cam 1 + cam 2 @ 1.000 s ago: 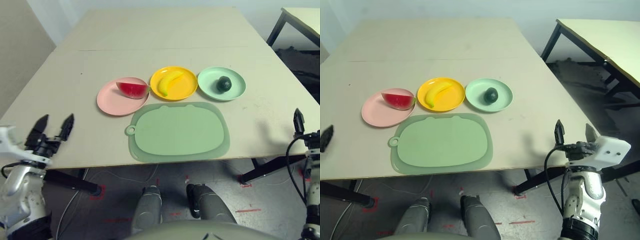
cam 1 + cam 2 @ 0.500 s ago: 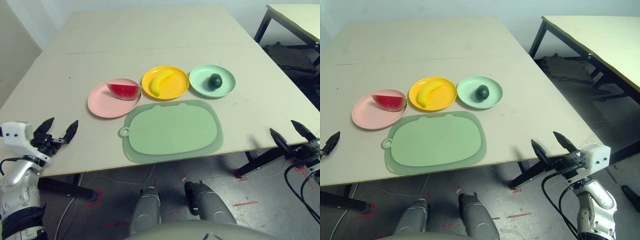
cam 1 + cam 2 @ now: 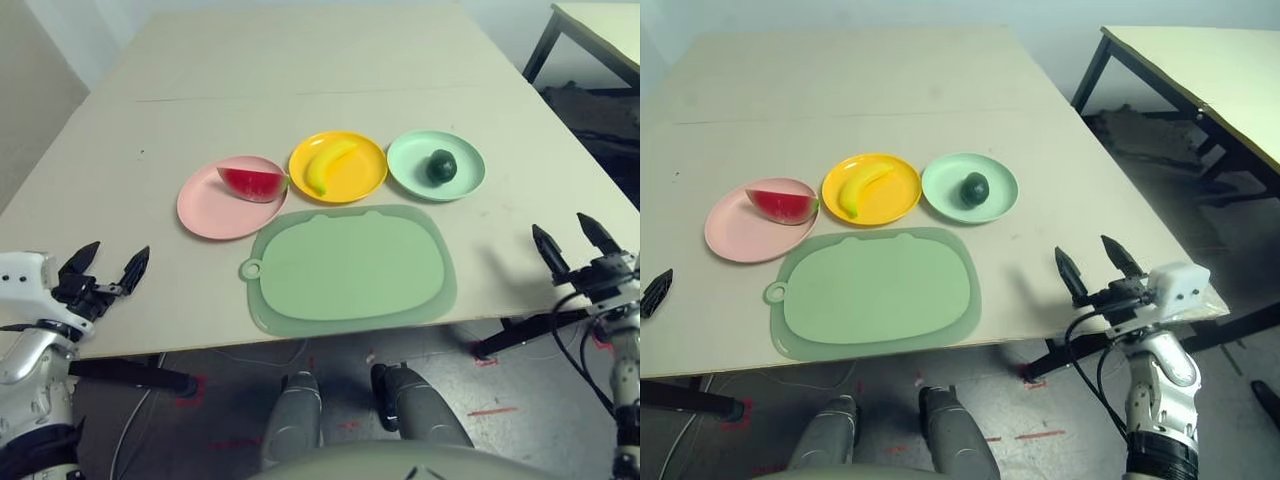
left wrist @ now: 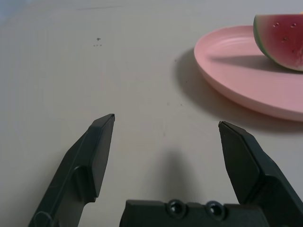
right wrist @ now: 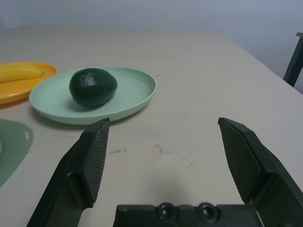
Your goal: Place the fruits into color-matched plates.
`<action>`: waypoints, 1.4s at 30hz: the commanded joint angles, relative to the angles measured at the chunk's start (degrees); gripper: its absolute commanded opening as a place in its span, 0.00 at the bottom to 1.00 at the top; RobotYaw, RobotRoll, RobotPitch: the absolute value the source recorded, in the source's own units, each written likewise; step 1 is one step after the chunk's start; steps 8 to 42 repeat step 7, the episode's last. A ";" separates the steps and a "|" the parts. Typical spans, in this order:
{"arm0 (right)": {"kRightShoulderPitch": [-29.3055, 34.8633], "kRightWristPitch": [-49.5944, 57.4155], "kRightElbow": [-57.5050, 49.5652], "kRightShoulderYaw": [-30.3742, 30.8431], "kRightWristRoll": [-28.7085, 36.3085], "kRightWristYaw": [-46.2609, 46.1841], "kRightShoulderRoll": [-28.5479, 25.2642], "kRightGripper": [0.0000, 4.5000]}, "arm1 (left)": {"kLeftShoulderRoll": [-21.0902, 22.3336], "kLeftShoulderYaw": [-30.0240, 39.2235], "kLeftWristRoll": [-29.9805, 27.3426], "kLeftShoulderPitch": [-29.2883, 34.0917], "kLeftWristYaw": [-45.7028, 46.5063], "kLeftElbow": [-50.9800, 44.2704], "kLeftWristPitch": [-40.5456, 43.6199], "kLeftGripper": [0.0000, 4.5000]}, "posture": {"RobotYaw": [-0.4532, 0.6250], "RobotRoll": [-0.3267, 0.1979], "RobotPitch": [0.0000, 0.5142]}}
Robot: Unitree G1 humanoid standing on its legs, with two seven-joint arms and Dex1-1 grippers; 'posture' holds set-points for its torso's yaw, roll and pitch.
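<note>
The three plates sit in a row on the desk [image 3: 320, 75], beyond the mat [image 3: 352, 268]. The pink plate [image 3: 215, 212] is on the left, the yellow plate [image 3: 367, 181] in the middle and the green plate [image 3: 411, 154] on the right. The pink plate lies a little nearer than the other two.

Each fruit is on the plate of its own colour. The watermelon [image 3: 253, 184] rests on the pink plate, red face showing, with one end at the plate's right rim, beside the yellow plate. The banana [image 3: 325, 168] lies on the yellow plate, curving from its near left part to the far side. The avocado [image 3: 441, 167] sits on the green plate, inside its rim.

The mat is at the near part of the desk, with its ring tab [image 3: 251, 269] pointing left, towards the left gripper.

The left gripper [image 4: 166, 119] is wide open and empty, over the near left part of the desk, to the left of the mat and apart from the pink plate. The right gripper [image 5: 163, 120] is also wide open with nothing between its fingers, at the near right of the desk, nearer than the green plate and well apart from it. Neither touches a fruit or a plate.
</note>
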 commanded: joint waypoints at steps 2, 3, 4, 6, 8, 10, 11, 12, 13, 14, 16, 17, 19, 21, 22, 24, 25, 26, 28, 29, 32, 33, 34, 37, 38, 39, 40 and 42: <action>-0.72 1.31 0.56 0.17 0.01 -1.19 0.12 1.00 | -0.66 -0.82 -0.02 -0.10 -0.13 1.28 -1.25 1.00 | 0.50 0.62 0.31; -0.75 1.35 0.54 0.17 0.03 -1.20 0.07 1.00 | -0.77 -0.87 0.03 -0.25 -0.01 1.29 -1.41 1.00 | 0.51 0.62 0.30; -0.79 1.39 0.53 0.31 0.03 -0.92 0.01 1.00 | -0.84 -0.99 0.14 -0.57 0.13 1.34 -1.54 1.00 | 0.51 0.62 0.29; -0.73 1.40 0.39 0.51 -0.03 -0.72 0.13 1.00 | -0.91 -1.14 0.19 -0.97 0.30 1.34 -1.77 1.00 | 0.51 0.62 0.28; -0.73 1.42 0.25 0.65 0.02 -0.59 0.27 1.00 | -0.90 -1.25 0.22 -1.18 0.42 1.33 -1.79 1.00 | 0.50 0.62 0.28; -0.73 1.42 0.25 0.65 0.02 -0.59 0.27 1.00 | -0.90 -1.25 0.22 -1.18 0.42 1.33 -1.79 1.00 | 0.50 0.62 0.28; -0.73 1.42 0.25 0.65 0.02 -0.59 0.27 1.00 | -0.90 -1.25 0.22 -1.18 0.42 1.33 -1.79 1.00 | 0.50 0.62 0.28; -0.73 1.42 0.25 0.65 0.02 -0.59 0.27 1.00 | -0.90 -1.25 0.22 -1.18 0.42 1.33 -1.79 1.00 | 0.50 0.62 0.28; -0.73 1.42 0.25 0.65 0.02 -0.59 0.27 1.00 | -0.90 -1.25 0.22 -1.18 0.42 1.33 -1.79 1.00 | 0.50 0.62 0.28; -0.73 1.42 0.25 0.65 0.02 -0.59 0.27 1.00 | -0.90 -1.25 0.22 -1.18 0.42 1.33 -1.79 1.00 | 0.50 0.62 0.28; -0.73 1.42 0.25 0.65 0.02 -0.59 0.27 1.00 | -0.90 -1.25 0.22 -1.18 0.42 1.33 -1.79 1.00 | 0.50 0.62 0.28; -0.73 1.42 0.25 0.65 0.02 -0.59 0.27 1.00 | -0.90 -1.25 0.22 -1.18 0.42 1.33 -1.79 1.00 | 0.50 0.62 0.28; -0.73 1.42 0.25 0.65 0.02 -0.59 0.27 1.00 | -0.90 -1.25 0.22 -1.18 0.42 1.33 -1.79 1.00 | 0.50 0.62 0.28; -0.73 1.42 0.25 0.65 0.02 -0.59 0.27 1.00 | -0.90 -1.25 0.22 -1.18 0.42 1.33 -1.79 1.00 | 0.50 0.62 0.28; -0.73 1.42 0.25 0.65 0.02 -0.59 0.27 1.00 | -0.90 -1.25 0.22 -1.18 0.42 1.33 -1.79 1.00 | 0.50 0.62 0.28; -0.73 1.42 0.25 0.65 0.02 -0.59 0.27 1.00 | -0.90 -1.25 0.22 -1.18 0.42 1.33 -1.79 1.00 | 0.50 0.62 0.28; -0.73 1.42 0.25 0.65 0.02 -0.59 0.27 1.00 | -0.90 -1.25 0.22 -1.18 0.42 1.33 -1.79 1.00 | 0.50 0.62 0.28; -0.73 1.42 0.25 0.65 0.02 -0.59 0.27 1.00 | -0.90 -1.25 0.22 -1.18 0.42 1.33 -1.79 1.00 | 0.50 0.62 0.28; -0.73 1.42 0.25 0.65 0.02 -0.59 0.27 1.00 | -0.90 -1.25 0.22 -1.18 0.42 1.33 -1.79 1.00 | 0.50 0.62 0.28; -0.73 1.42 0.25 0.65 0.02 -0.59 0.27 1.00 | -0.90 -1.25 0.22 -1.18 0.42 1.33 -1.79 1.00 | 0.50 0.62 0.28; -0.73 1.42 0.25 0.65 0.02 -0.59 0.27 1.00 | -0.90 -1.25 0.22 -1.18 0.42 1.33 -1.79 1.00 | 0.50 0.62 0.28; -0.73 1.42 0.25 0.65 0.02 -0.59 0.27 1.00 | -0.90 -1.25 0.22 -1.18 0.42 1.33 -1.79 1.00 | 0.50 0.62 0.28; -0.73 1.42 0.25 0.65 0.02 -0.59 0.27 1.00 | -0.90 -1.25 0.22 -1.18 0.42 1.33 -1.79 1.00 | 0.50 0.62 0.28; -0.73 1.42 0.25 0.65 0.02 -0.59 0.27 1.00 | -0.90 -1.25 0.22 -1.18 0.42 1.33 -1.79 1.00 | 0.50 0.62 0.28; -0.73 1.42 0.25 0.65 0.02 -0.59 0.27 1.00 | -0.90 -1.25 0.22 -1.18 0.42 1.33 -1.79 1.00 | 0.50 0.62 0.28; -0.73 1.42 0.25 0.65 0.02 -0.59 0.27 1.00 | -0.90 -1.25 0.22 -1.18 0.42 1.33 -1.79 1.00 | 0.50 0.62 0.28; -0.73 1.42 0.25 0.65 0.02 -0.59 0.27 1.00 | -0.90 -1.25 0.22 -1.18 0.42 1.33 -1.79 1.00 | 0.50 0.62 0.28; -0.73 1.42 0.25 0.65 0.02 -0.59 0.27 1.00 | -0.90 -1.25 0.22 -1.18 0.42 1.33 -1.79 1.00 | 0.50 0.62 0.28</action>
